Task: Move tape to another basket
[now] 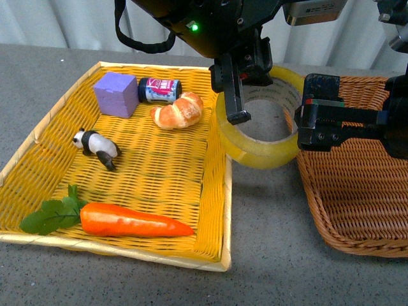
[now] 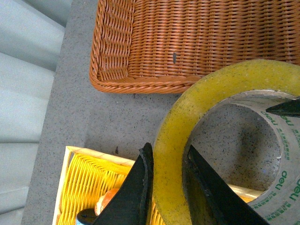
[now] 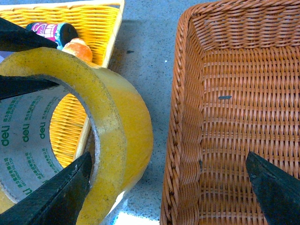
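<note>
A grey speckled table (image 1: 268, 255) in front of a pale curtain (image 1: 64, 22) carries both containers. The tape (image 1: 255, 154) hangs tilted over the bare strip between them, its hole facing up and toward us. It is a wide translucent yellow roll with a whitish core printed in green. The left gripper (image 2: 168, 150) pinches its wall, one finger inside the core and one outside. The basket (image 1: 363, 191) lies just to the tape's right, so we judge the coming move to be a short sideways carry over its left wall. The right gripper (image 3: 168, 161) is spread wide above that wall, holding nothing. The yellow tray (image 1: 127, 245) sits on the tape's left.
</note>
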Tool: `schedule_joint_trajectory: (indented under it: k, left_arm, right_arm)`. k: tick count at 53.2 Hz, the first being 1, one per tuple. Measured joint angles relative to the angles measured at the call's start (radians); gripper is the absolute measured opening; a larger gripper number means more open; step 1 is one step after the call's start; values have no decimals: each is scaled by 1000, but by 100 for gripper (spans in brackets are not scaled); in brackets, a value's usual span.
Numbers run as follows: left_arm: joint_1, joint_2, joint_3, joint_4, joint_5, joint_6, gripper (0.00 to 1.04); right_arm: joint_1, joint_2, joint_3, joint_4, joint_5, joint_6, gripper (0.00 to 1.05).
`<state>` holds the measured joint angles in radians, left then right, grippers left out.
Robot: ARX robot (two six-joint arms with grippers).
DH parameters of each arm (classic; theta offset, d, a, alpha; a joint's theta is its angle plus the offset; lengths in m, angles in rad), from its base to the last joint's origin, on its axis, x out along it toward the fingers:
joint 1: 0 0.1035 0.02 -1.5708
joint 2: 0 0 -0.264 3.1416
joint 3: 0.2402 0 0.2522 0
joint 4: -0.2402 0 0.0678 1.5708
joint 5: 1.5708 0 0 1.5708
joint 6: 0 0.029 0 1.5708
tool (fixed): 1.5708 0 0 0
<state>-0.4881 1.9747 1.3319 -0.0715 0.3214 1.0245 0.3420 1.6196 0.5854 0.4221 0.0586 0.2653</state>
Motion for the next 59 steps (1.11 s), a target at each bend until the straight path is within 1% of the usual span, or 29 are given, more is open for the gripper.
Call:
schedule_joint_trajectory:
  k: [10, 11, 13, 17, 21, 31, 34, 38, 42, 48, 49, 50, 55, 59]
  left_arm:
    - [0, 0, 0, 0, 0, 0, 15]
    - [0, 0, 0, 0, 0, 0, 15]
    - [0, 0, 0, 0, 0, 0, 15]
    - [0, 0, 0, 0, 0, 0, 15]
    - [-2, 0, 0, 0, 0, 0, 15]
    - [-6, 0, 0, 0, 1, 0, 15]
    - [-7, 0, 0, 0, 7, -6, 15]
    - [-9, 0, 2, 0, 19, -16, 15]
    - [-11, 0, 2, 0, 19, -18, 15]
    - [-25, 0, 4, -15, -82, -109, 15]
    - [-28, -1, 8, -27, -99, -121, 19]
    - [-32, -2, 13, -48, -116, -134, 24]
    - [-30, -9, 13, -42, -119, -171, 37]
    - [-14, -26, 8, 38, -153, -235, 51]
  right_arm:
    - [3, 24, 16, 0, 0, 10, 96]
    - [3, 24, 18, 0, 0, 13, 94]
    - [3, 24, 22, -2, 0, 22, 88]
    - [5, 24, 34, -22, -2, 38, 70]
    - [7, 24, 37, -34, -12, 52, 56]
    - [14, 24, 42, -44, -28, 75, 30]
    - [16, 24, 42, -46, -17, 84, 21]
    - [14, 26, 42, -54, -8, 97, 16]
    - [12, 26, 42, -55, -7, 109, 15]
    - [5, 27, 49, -59, -7, 110, 14]
    - [2, 27, 51, -61, -7, 104, 14]
    - [-2, 28, 51, -62, -6, 99, 14]
    - [-17, 31, 52, -64, 28, 78, 14]
    - [-53, 32, 51, -55, 74, 59, 14]
